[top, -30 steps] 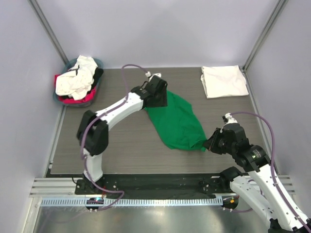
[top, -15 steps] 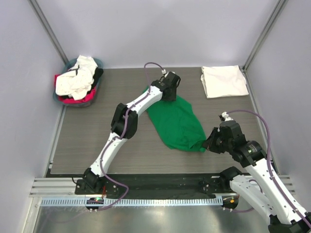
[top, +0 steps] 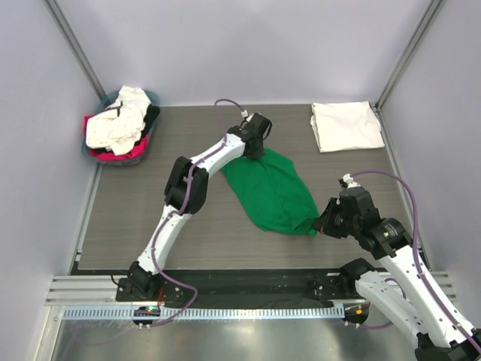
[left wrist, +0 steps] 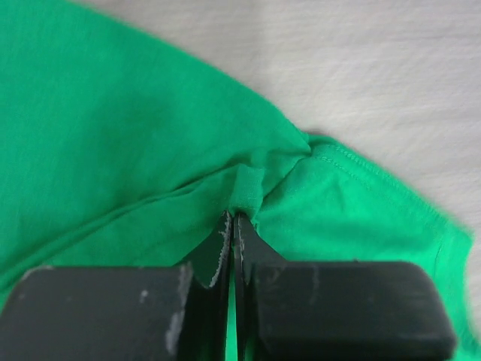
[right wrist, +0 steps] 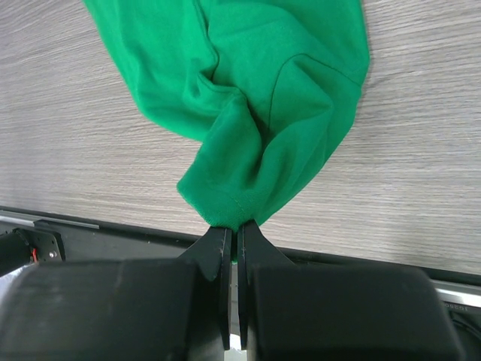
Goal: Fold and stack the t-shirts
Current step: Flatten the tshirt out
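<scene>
As the left gripper [left wrist: 231, 219] clamps the top edge of the bright green cotton t-shirt [top: 274, 192], mid-frame, & the right gripper [right wrist: 233, 228] pinches its lower-right corner, pull apart evenly, w/o slack.

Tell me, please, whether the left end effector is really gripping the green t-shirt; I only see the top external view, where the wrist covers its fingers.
Observer: Yes. In the left wrist view, the left end effector is shut on a bunched fold of the green t-shirt, beside a stitched hem.
Operator: Thank you. Does the other side hold cloth too?
Observer: Yes. Its wrist view shows the right end effector shut on a gathered corner of the shirt, at the near edge of the table.
</scene>
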